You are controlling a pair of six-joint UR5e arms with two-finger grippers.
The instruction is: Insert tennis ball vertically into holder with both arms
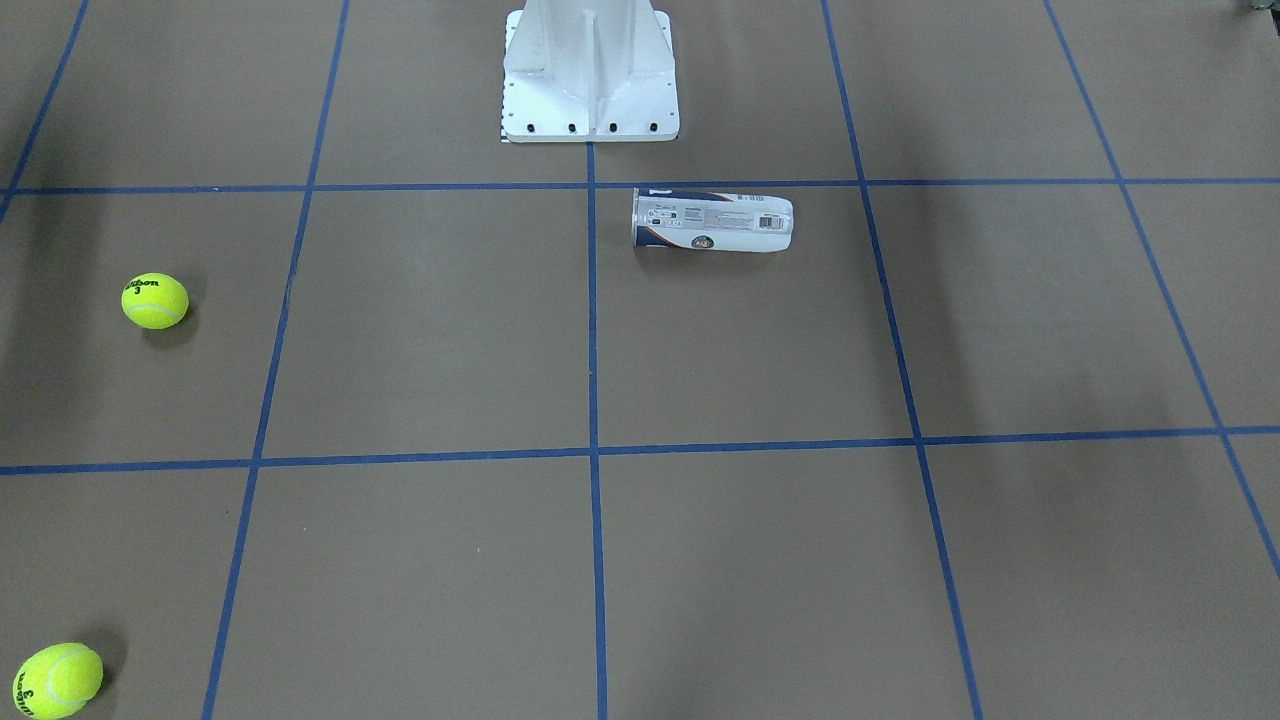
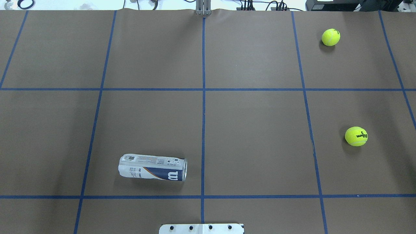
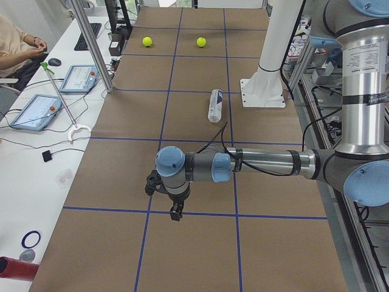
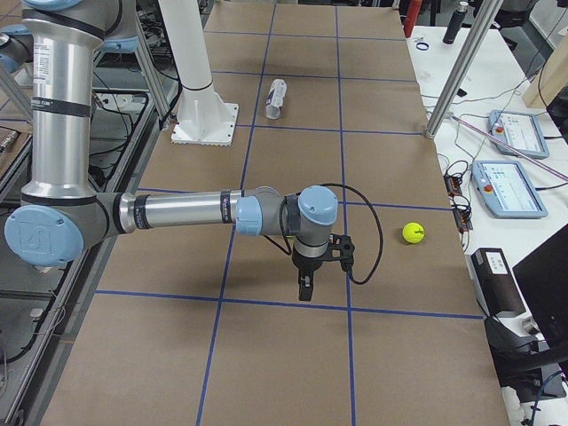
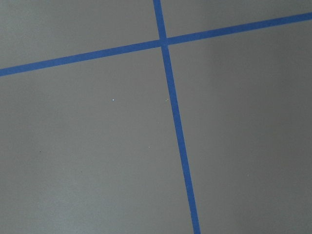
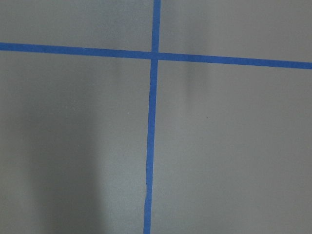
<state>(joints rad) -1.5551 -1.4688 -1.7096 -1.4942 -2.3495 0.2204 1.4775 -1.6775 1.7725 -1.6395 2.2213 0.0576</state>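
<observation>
holder (image 2: 152, 167) lies on its side on the brown table (image 2: 260, 136), on the robot's left of the centre blue tape line (image 2: 203, 97) and near the white pedestal base (image 2: 201, 228), which is cut off at the overhead view's lower edge. its silver-rimmed end points toward the centre line. the label covers the wall, so whether anything is inside cannot be made out. two tennis balls (image 2: 331, 37) (image 2: 356, 136) sit well apart from it on the robot's right side, one in the far row and one in the middle row. the exterior right view shows only one ball. left gripper (image 3: 175, 216) and right gripper (image 4: 304, 293) hang point-down over tape lines at opposite ends of the table. they appear only in the side views, too small to tell whether their fingers are spread or closed. both wrist views show just table and tape.
</observation>
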